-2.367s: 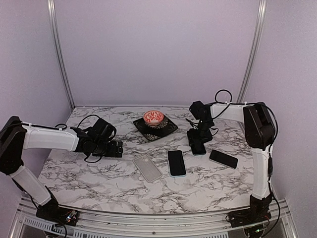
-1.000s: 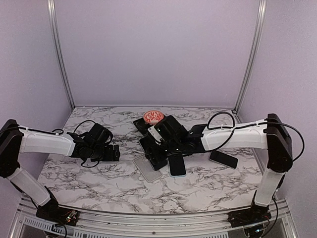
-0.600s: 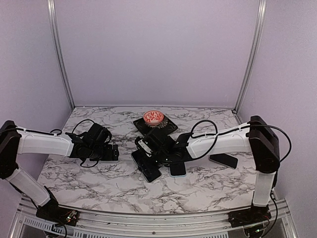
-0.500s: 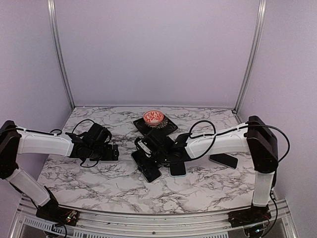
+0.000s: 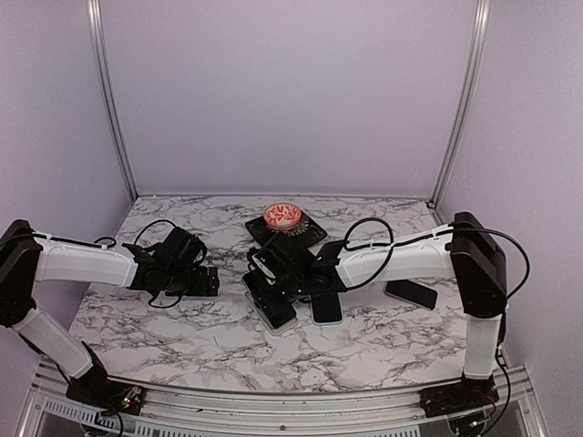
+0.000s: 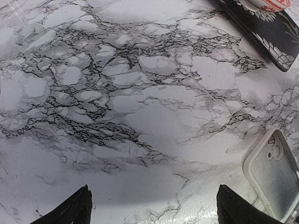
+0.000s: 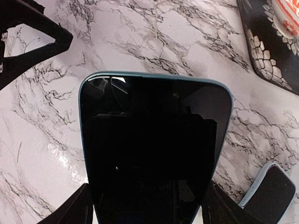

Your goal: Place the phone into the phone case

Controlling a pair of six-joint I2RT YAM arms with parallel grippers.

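As you look inward, the left pincer (image 6: 152,212) is spread wide and empty, and the right pincer (image 7: 149,210) is clamped on one phone (image 7: 154,140) just over the single phone case (image 6: 273,175). A second phone (image 5: 326,307) and a third phone (image 5: 410,294) lie rightward. Beyond: one bowl (image 5: 282,217) on one plate (image 5: 311,236), marbled worktop (image 5: 182,330), lilac walls (image 5: 282,100).

The flat marble-look tabletop (image 5: 182,337) is white, with grey and black veins running over it. The square flat plate (image 6: 266,32) is black with small white flower-like marks. The round bowl (image 5: 281,216) on this plate is red with white swirls. In front of the plate, the glossy flat phone (image 7: 154,154) has a black screen and a light blue rim. The soft rectangular phone case (image 6: 273,179), also in front of the plate, is cloudy grey with a whitish border.
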